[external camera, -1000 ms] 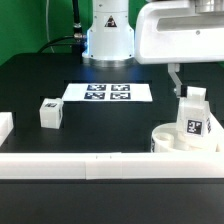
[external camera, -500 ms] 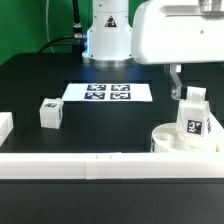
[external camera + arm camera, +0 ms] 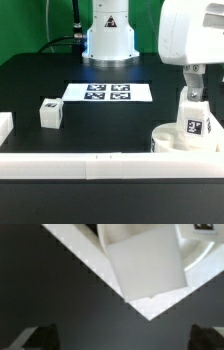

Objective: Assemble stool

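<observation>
Black table (image 3: 30, 80), marker board (image 3: 108, 92) centre. Seat (image 3: 160, 137) at its 4 o'clock, one leg (image 3: 193, 120) standing on it; loose leg (image 3: 50, 112) at 8 o'clock. Gripper (image 3: 191, 88) above standing leg, fingers (image 3: 38, 336) spread, empty. I judge it early: legs unfitted.

White seat (image 3: 163, 141) and legs (image 3: 50, 113) with black-and-white square tags (image 3: 195, 126); black table (image 3: 110, 130).

Leg (image 3: 195, 118) upright on seat (image 3: 165, 141) — ext. view's right, 2nd leg (image 3: 49, 113) far left, marker board (image 3: 107, 92) behind
</observation>
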Action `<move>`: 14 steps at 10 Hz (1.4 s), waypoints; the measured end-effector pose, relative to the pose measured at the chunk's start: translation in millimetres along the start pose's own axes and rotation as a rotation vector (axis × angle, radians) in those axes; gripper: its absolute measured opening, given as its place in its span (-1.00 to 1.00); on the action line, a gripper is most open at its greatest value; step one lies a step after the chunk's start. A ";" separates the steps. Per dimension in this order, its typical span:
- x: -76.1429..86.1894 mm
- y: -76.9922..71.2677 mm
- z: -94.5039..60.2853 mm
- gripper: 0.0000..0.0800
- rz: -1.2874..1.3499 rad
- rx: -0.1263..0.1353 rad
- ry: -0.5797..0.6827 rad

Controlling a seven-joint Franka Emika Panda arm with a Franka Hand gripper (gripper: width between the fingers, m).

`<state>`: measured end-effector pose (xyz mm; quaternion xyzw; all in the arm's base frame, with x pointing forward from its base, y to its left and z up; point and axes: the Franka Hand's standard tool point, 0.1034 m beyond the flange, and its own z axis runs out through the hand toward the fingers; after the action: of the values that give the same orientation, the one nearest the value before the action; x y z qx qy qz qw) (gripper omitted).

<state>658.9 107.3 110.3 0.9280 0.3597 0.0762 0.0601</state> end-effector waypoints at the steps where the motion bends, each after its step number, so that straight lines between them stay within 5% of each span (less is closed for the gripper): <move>1: -1.1 0.1 0.5 0.62 0.006 0.002 -0.004; 3: -10.9 -12.5 0.5 0.62 0.028 0.097 -0.171; 4: -5.9 -14.4 1.2 0.62 0.034 0.124 -0.226; 6: 1.2 -22.6 7.4 0.62 0.021 0.125 -0.228; 14: -10.8 -11.0 18.8 0.62 -0.055 0.115 -0.205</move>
<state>647.2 107.0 89.0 0.9226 0.3809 -0.0417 0.0452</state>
